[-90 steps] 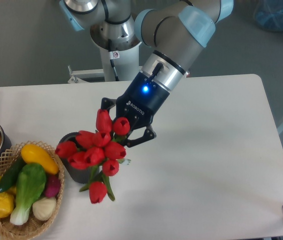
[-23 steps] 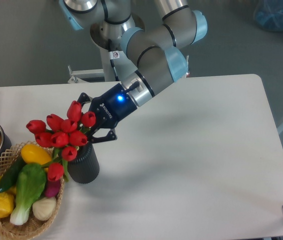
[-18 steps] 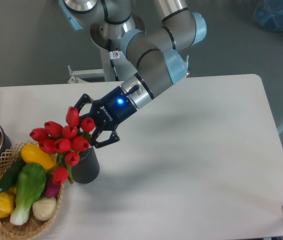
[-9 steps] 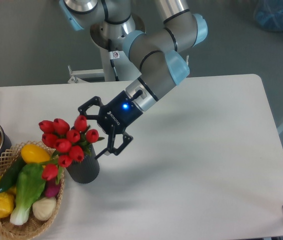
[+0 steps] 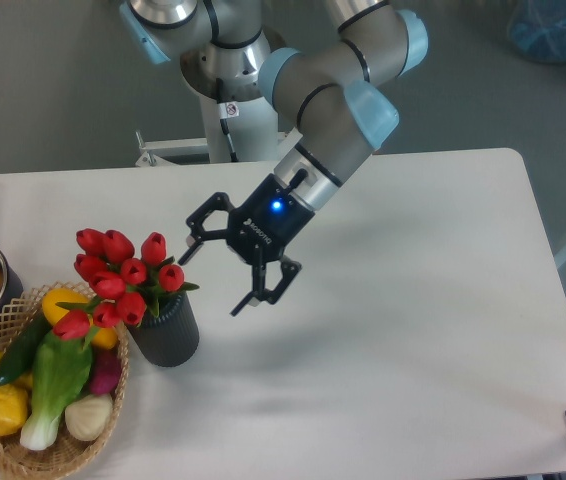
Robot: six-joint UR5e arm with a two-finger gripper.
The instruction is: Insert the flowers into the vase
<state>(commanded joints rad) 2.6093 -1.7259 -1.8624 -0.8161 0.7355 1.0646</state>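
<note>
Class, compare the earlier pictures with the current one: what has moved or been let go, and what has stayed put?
The gripper has let go of the flowers and pulled back to the right, jaws open. The flowers, first held beside the vase, now stand in it, leaning left over the basket. Vase, basket and vegetables have not moved.

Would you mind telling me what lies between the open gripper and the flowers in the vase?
Nothing: in the camera view only bare white table shows between the gripper and the flowers standing in the vase.
</note>
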